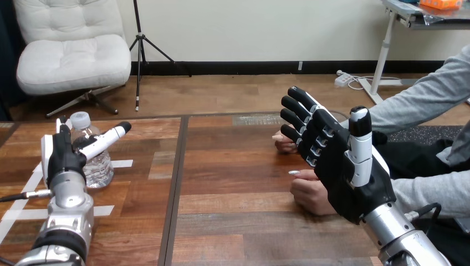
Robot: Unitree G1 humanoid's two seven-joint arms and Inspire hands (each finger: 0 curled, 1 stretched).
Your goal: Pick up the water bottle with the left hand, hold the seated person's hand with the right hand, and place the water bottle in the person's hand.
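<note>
While the left hand [62, 158] stands open beside the water bottle [100, 166] at the table's [233, 188] left, the right hand [338, 166] hangs spread and empty over the person's nearer hand [307, 193].

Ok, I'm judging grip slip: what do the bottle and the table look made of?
The bottle looks like thin clear plastic, glossy, with ribbed walls you can see through. The table looks like wood planks, perhaps laminate, in a satin finish, with grain and plank seams showing.
</note>
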